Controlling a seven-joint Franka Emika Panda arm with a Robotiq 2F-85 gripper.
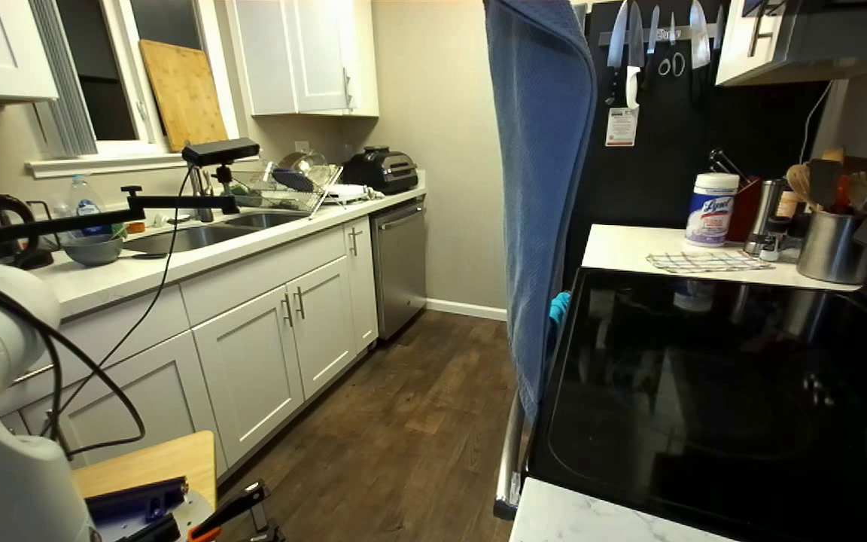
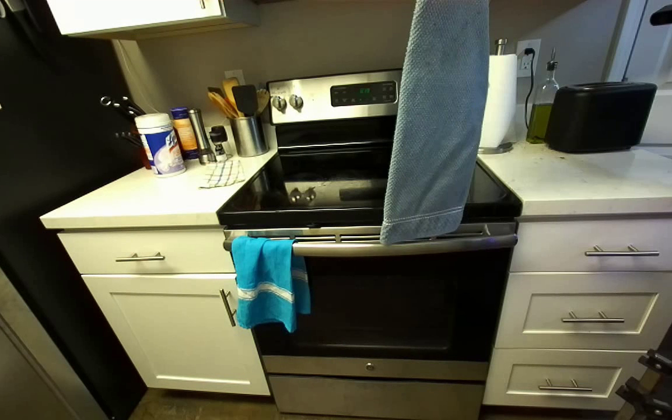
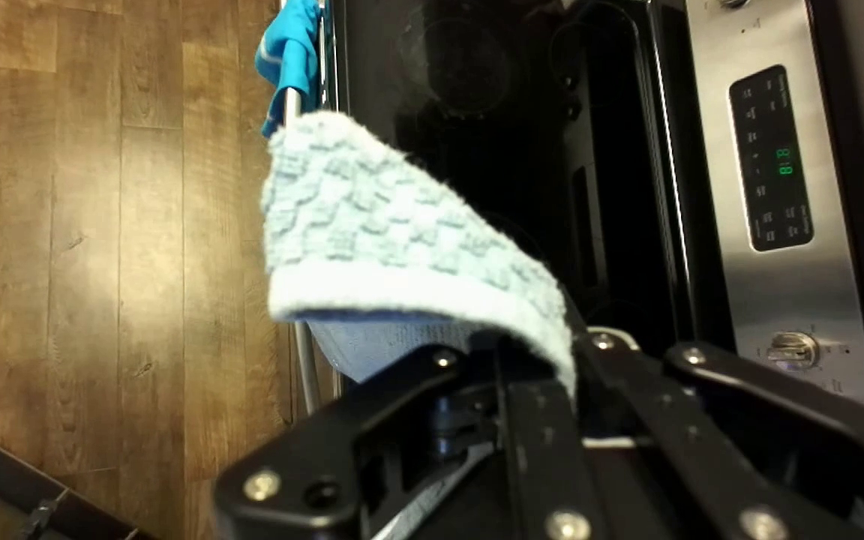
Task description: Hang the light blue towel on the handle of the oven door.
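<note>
the tool (image 3: 568,361) is clamped, its jaws nearly together, on the upper end of the light blue towel (image 2: 438,116). the towel hangs at the front of the stove top (image 1: 704,406); in an exterior view its lower hem overlaps the handle of the oven door (image 2: 339,249), but whether they touch i cannot tell. a bright blue cloth (image 2: 266,280) drapes one end of that handle.

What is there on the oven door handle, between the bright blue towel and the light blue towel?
In an exterior view, the oven door handle is bare between the bright blue towel and the light blue towel.
</note>
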